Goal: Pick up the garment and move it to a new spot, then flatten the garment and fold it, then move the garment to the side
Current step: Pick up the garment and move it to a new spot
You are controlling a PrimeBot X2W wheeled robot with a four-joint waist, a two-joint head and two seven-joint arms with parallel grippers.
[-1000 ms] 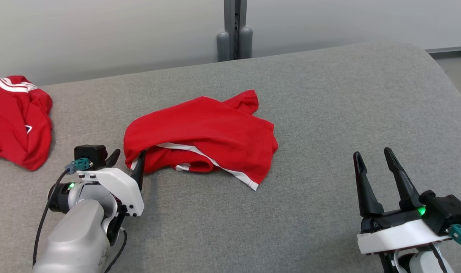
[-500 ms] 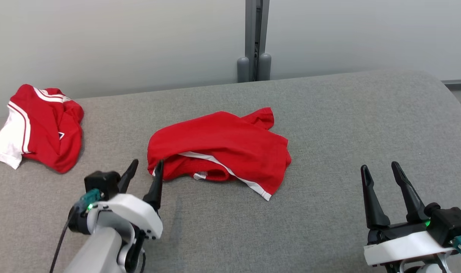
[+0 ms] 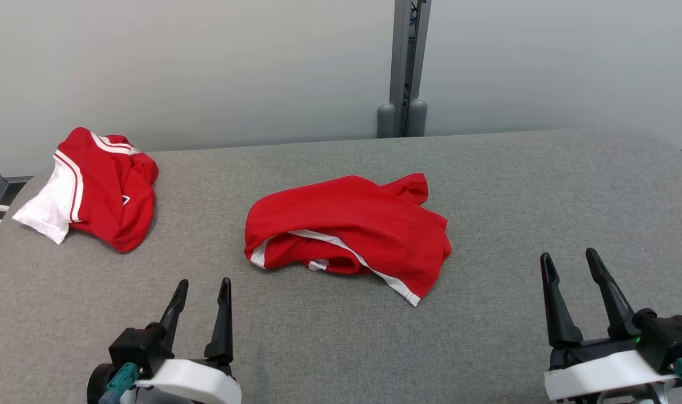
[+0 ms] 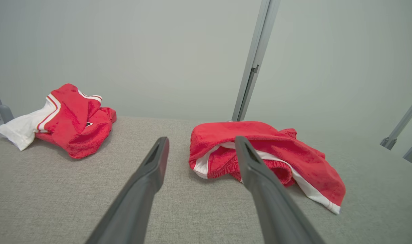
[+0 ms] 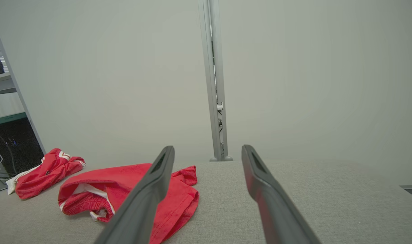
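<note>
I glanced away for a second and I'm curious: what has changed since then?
The left gripper drew back from the left edge of the middle garment, open and empty; the camera also tilted up. That garment kept its crumpled shape, the far-left garment lay put, and the right gripper stayed open.

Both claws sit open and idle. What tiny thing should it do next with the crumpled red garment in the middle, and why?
Probably ease the left gripper forward to the near-left, white-trimmed edge of the middle garment. It lies bunched, not flat, on the grey surface; the left gripper and right gripper are open, touching nothing, and the left sits nearer that edge.
</note>
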